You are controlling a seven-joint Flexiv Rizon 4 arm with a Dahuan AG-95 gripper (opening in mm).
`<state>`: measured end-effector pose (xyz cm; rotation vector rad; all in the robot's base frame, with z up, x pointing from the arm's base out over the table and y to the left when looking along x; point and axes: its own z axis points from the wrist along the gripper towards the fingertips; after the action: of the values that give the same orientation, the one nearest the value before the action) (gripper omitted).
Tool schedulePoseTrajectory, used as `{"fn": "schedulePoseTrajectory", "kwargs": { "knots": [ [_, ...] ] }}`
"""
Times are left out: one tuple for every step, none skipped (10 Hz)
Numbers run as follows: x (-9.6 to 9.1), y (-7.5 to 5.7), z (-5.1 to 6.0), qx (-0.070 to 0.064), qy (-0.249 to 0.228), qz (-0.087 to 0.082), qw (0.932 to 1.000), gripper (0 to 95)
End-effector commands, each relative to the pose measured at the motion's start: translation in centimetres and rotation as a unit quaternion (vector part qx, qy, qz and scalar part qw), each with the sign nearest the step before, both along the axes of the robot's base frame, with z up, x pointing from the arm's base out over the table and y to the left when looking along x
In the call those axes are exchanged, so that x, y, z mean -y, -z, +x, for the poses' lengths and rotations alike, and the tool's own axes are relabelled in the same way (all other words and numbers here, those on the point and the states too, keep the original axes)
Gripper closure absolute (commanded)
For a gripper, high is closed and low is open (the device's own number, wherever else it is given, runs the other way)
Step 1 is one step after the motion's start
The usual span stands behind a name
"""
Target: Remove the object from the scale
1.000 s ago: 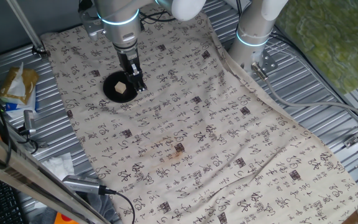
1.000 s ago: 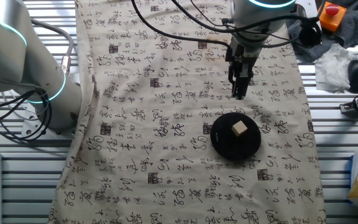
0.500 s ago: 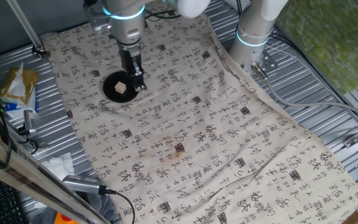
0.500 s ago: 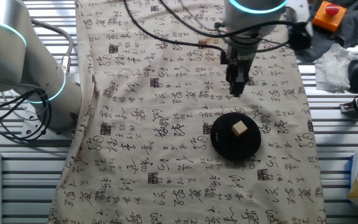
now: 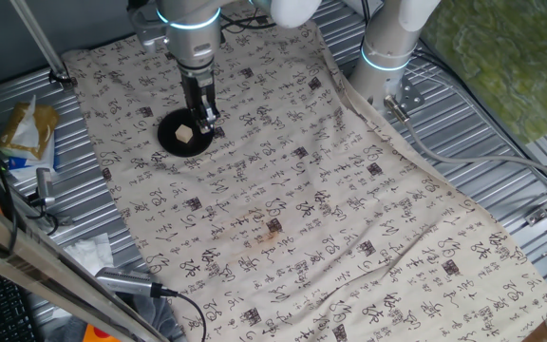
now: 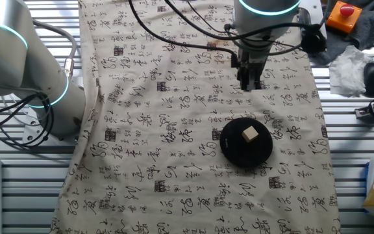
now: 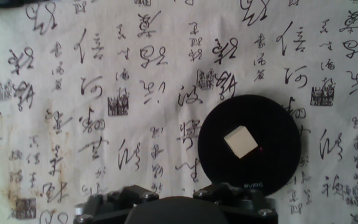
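The scale (image 6: 236,151) is a flat black disc on the printed cloth. The object (image 6: 250,134), a small light-tan block, sits on it near the middle. My gripper (image 6: 249,85) hangs above the cloth just beyond the disc's edge, apart from the block, fingers pointing down, slightly spread and empty. In one fixed view the gripper (image 5: 204,120) is over the right rim of the scale (image 5: 171,133), beside the object (image 5: 185,136). In the hand view the scale (image 7: 272,168) and the object (image 7: 241,142) lie at lower right. Only the gripper's body (image 7: 173,208) shows at the bottom edge.
A second robot arm's base (image 5: 387,57) stands at the cloth's far edge. Clutter lies off the cloth: a yellow packet (image 5: 27,133), crumpled white paper (image 6: 350,68), and an orange box with a red button (image 6: 346,14). Bare ribbed metal table (image 5: 501,123) surrounds the cloth.
The gripper has stayed about where it was. Its fingers, which tapered to a point before, now look a little apart. The block and disc have not moved.
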<state>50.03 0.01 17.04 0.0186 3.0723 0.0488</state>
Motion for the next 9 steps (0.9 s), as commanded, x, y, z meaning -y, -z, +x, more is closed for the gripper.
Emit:
{"fn": "schedulePoseTrajectory", "kwargs": {
  "knots": [
    [0.02, -0.03, -0.04, 0.001, 0.003, 0.000, 1.0000, 95.0],
    [0.02, -0.03, -0.04, 0.001, 0.004, 0.000, 1.0000, 95.0],
    [0.02, -0.03, -0.04, 0.001, 0.005, 0.000, 1.0000, 95.0],
    [0.02, -0.03, -0.04, 0.001, 0.006, 0.000, 1.0000, 95.0],
    [0.02, -0.03, -0.04, 0.001, 0.007, 0.000, 1.0000, 95.0],
    [0.02, -0.04, -0.04, 0.000, 0.008, 0.000, 1.0000, 95.0],
    [0.02, -0.04, -0.05, 0.000, 0.007, 0.000, 1.0000, 95.0],
    [0.03, -0.07, -0.05, 0.000, 0.006, 0.000, 1.0000, 95.0],
    [0.03, -0.12, -0.06, 0.001, 0.006, -0.001, 1.0000, 95.0]
  ]
}}
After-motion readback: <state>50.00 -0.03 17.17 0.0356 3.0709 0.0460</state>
